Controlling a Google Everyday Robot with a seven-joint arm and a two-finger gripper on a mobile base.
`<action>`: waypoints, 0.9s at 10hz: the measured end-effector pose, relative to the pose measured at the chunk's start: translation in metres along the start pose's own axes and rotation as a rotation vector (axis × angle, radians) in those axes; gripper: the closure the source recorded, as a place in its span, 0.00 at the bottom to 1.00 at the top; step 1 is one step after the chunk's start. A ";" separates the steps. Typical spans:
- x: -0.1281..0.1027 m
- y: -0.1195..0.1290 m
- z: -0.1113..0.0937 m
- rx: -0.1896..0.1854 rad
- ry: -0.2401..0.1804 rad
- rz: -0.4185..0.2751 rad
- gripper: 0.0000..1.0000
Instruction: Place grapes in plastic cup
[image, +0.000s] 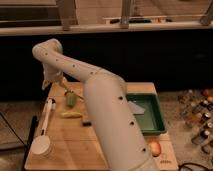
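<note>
The gripper (57, 82) hangs over the far left corner of the bench (67, 147), its jaws spread wide and, as far as I can see, with nothing between them. The plastic cup (71, 98) stands upright just beside it, on the side nearer to the camera, and a yellow fruit (71, 114) lies in front of the cup. The grapes I cannot find with certainty. A small dark thing (86, 121) lies at the edge of the arm (107, 115), half hidden, and it may be them. What is inside the cup I cannot tell. If that dark thing is the grapes, the step in hand is, in my judgement, the reach for them. To do it well, the gripper should first rise clear of the cup's rim, so the light cup is not tipped. Then it should come down over the bunch and close softly around its middle.
</note>
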 end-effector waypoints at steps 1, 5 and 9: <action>-0.001 0.000 -0.001 -0.002 0.006 -0.006 0.20; -0.002 -0.001 -0.001 -0.003 0.010 -0.009 0.20; -0.002 0.000 -0.001 -0.002 0.009 -0.008 0.20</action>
